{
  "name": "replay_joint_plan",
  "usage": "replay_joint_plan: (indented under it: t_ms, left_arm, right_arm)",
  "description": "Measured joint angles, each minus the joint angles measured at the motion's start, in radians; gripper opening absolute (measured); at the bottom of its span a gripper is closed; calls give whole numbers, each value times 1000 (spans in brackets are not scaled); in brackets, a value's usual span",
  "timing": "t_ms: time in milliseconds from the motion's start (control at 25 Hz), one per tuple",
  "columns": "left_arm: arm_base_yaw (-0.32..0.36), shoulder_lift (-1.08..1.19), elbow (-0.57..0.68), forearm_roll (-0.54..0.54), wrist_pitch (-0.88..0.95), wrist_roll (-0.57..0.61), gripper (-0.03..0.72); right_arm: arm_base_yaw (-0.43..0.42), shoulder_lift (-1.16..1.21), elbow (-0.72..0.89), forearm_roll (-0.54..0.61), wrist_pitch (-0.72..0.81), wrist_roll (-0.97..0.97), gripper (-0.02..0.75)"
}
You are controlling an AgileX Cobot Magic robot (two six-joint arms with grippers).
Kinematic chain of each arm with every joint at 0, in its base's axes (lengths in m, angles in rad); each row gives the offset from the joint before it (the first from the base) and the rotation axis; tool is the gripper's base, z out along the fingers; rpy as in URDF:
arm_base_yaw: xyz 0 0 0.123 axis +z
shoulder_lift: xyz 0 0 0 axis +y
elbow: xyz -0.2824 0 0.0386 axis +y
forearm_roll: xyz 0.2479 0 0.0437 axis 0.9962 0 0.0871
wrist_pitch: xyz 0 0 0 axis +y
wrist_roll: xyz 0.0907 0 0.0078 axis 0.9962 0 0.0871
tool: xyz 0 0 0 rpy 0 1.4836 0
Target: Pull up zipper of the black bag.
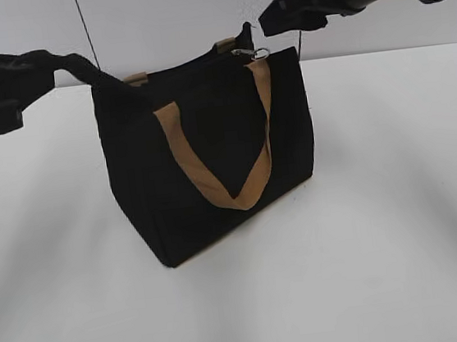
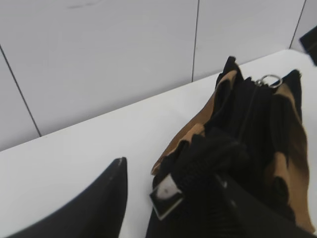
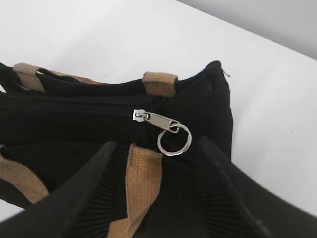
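The black bag [image 1: 211, 165] stands upright on the white table, one tan strap handle hanging down its front. The zipper, a silver ring pull [image 1: 260, 52], lies at the top right end of the zip line. In the right wrist view the ring [image 3: 173, 140] lies just beyond and between the fingertips of my right gripper [image 3: 156, 148], which is open and empty, hovering above the bag's right end [image 1: 271, 19]. My left gripper [image 1: 85, 72] is at the bag's top left corner. In the left wrist view it [image 2: 168, 171] is open, the bag's end [image 2: 208, 153] against its right finger.
A white tiled wall [image 1: 177, 12] rises behind the table. The white tabletop [image 1: 384, 227] surrounds the bag. A small white label [image 2: 166, 196] sticks out of the bag's near end in the left wrist view.
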State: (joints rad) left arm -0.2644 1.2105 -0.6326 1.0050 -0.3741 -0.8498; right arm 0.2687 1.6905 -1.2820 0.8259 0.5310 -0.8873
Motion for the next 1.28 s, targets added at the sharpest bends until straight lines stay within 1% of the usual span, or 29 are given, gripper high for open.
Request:
replay_joint_plan:
  t_ms: [120,240,360,520,600,640,720,760,880,920,960,1080,1280]
  left_arm:
    - [0,0,0,86,59,0,383]
    - [-1,0,0,159,102,0,391]
    - [-4,0,0,180,110,-22,401]
    - [-6,-1,0,187,103,-74,470]
    - [-6,-1,0,197,108,-108,492]
    - [-7,-1,0,216,115,-141,496]
    - [-7,-2,0,288,119,-227,501]
    - [-7,-3,0,349,113,-286,501]
    - [-7,-9,0,595,37,-499,502]
    - [-7,-9,0,655,0,-581,502]
    - [-7,-9,0,690,-33,-635,502]
    - [-7,-10,0,728,-87,-695,502]
    - [-6,2,0,738,-112,-752,502]
  right_arm:
    - [0,-24,0,-30,1,0,378]
    - [0,-41,0,-42,1,0,377]
    - [0,-50,0,-45,3,0,377]
    - [0,-51,0,-47,13,0,379]
    - [0,-51,0,-47,16,0,379]
    - [0,-51,0,-47,18,0,379]
    - [0,-51,0,-47,20,0,379]
    - [0,-51,0,-47,20,0,379]
    - [0,-51,0,-49,20,0,379]
    - [0,-51,0,-49,20,0,379]
    - [0,-51,0,-50,21,0,379]
    - [0,-51,0,-50,24,0,379]
    - [0,-51,0,-51,42,0,379]
